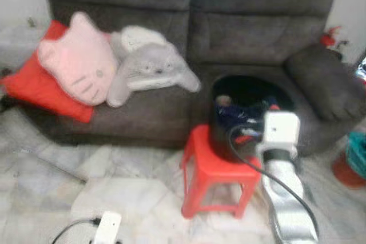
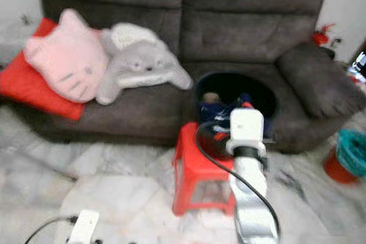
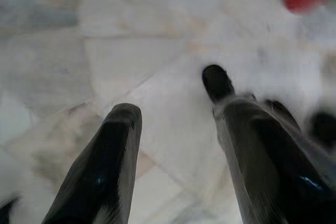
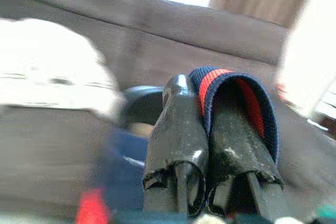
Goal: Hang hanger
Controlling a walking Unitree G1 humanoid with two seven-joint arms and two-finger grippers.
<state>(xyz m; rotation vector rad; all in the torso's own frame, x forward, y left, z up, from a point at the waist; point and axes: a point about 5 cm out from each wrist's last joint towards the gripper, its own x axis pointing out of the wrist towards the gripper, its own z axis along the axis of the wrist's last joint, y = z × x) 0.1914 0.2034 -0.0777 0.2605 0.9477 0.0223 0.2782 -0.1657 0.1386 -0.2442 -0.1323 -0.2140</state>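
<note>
My right gripper (image 4: 205, 95) is shut on a navy cloth band with a red stripe (image 4: 218, 77), which wraps over one fingertip. In the eye views the right arm's white wrist (image 1: 280, 132) reaches toward a black basket (image 1: 251, 92) holding dark blue clothes, at the sofa's seat edge on a red stool (image 1: 214, 172); the wrist hides the fingers there. My left gripper (image 3: 170, 95) hangs open over the pale marble floor (image 3: 105, 40), with nothing between its fingers.
A grey sofa (image 1: 257, 21) carries a pink cat cushion (image 1: 77, 64), a grey plush (image 1: 151, 67) and a red cushion (image 1: 34, 87). A teal and red container (image 1: 354, 164) stands on the floor at the right. The left arm's white wrist (image 1: 107, 227) is low at the front.
</note>
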